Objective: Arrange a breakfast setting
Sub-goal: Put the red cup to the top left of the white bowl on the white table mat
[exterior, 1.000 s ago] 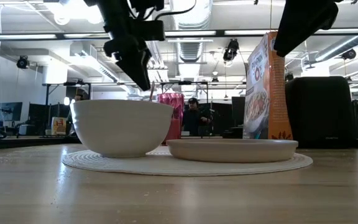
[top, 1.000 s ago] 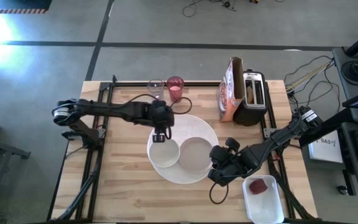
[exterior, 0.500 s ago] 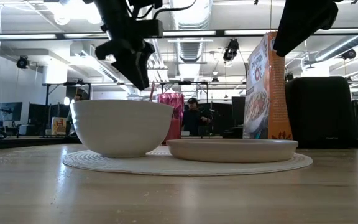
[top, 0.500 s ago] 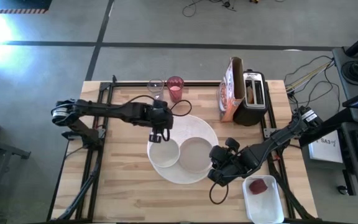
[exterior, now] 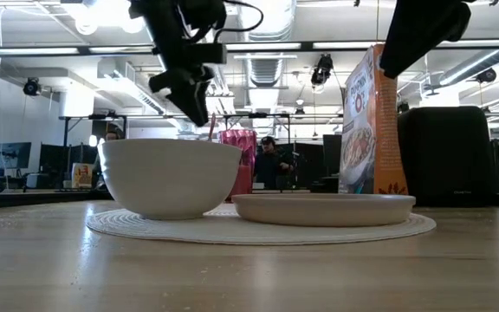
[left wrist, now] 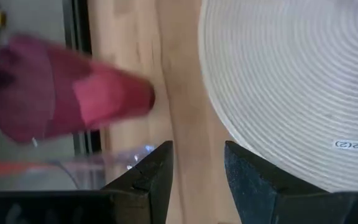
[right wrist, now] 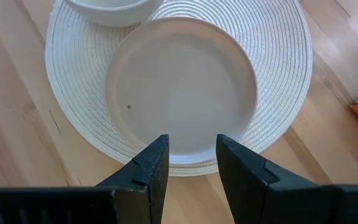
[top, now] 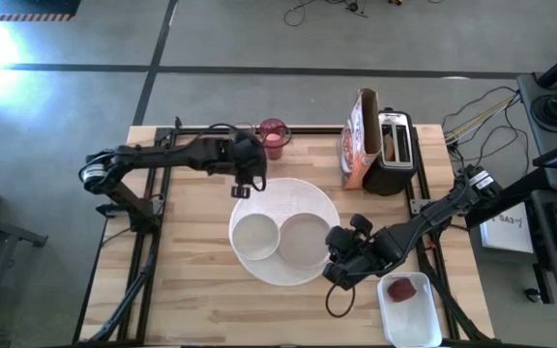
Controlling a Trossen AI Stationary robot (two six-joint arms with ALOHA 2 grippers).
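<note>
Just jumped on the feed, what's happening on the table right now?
A breakfast setting is half laid: the white bowl and grey plate sit side by side on the round placemat. The left tool, open and empty, is at the mat's far-left edge near the pink tumbler. The right tool, also open and empty, hovers by the plate's near edge. The red fruit lies in the white tub.

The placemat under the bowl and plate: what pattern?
White with concentric ribbed rings, clearest in the right wrist view: placemat.
</note>
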